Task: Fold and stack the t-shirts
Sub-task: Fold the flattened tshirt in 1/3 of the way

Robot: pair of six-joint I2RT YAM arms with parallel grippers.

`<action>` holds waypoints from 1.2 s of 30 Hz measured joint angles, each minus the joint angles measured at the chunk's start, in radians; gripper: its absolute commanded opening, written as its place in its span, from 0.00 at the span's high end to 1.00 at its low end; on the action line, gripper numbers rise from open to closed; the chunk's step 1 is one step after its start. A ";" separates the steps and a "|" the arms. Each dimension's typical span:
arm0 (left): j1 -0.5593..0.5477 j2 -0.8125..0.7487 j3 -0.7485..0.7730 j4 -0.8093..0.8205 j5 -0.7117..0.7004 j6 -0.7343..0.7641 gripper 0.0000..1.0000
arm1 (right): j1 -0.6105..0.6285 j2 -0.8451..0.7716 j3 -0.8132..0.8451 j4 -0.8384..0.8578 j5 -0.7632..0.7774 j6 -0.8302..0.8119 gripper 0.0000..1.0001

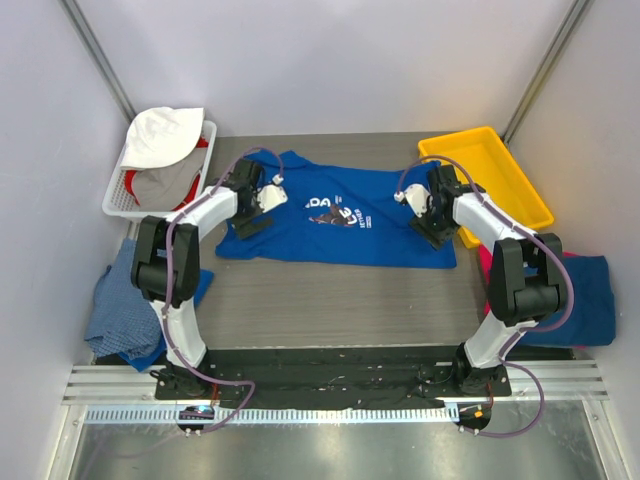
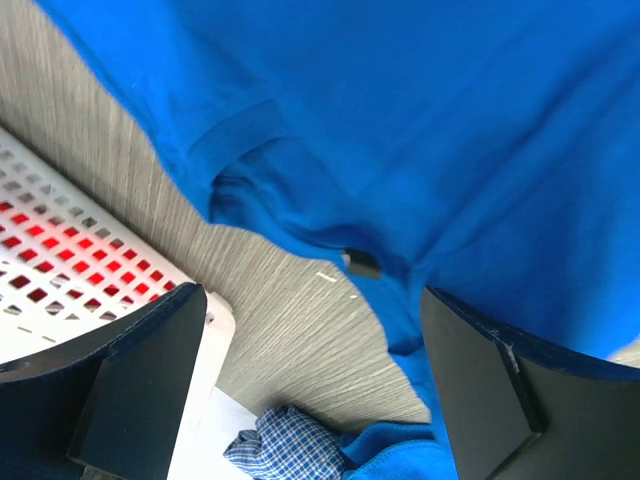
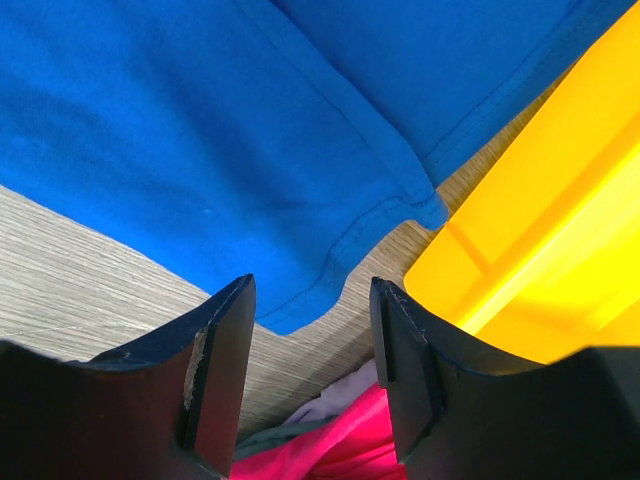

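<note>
At frame centre lies a royal blue printed t-shirt (image 1: 300, 228). Left fingers (image 2: 140, 390) and right fingers (image 3: 215, 370) stand spread, empty.

Chest print on the royal blue t-shirt (image 1: 300, 235), white lettering (too small to read), no legible text elsewhere

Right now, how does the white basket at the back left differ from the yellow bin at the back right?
The white basket has latticed, see-through walls; the yellow bin has solid ones. The basket is heaped with white, grey and red clothes; the bin shows nothing inside. Both are rectangular and sit at the back corners of the table, flanking the blue t-shirt.
</note>
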 measured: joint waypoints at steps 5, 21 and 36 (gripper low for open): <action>0.020 0.018 0.005 0.003 0.002 0.000 0.10 | 0.005 0.000 -0.001 0.015 0.000 0.003 0.44; 0.028 0.089 0.015 0.082 -0.052 0.010 0.11 | 0.030 0.014 -0.013 0.039 0.015 0.006 0.44; 0.056 0.098 -0.037 0.274 -0.179 0.042 0.11 | 0.037 0.016 -0.057 0.068 0.068 0.002 0.44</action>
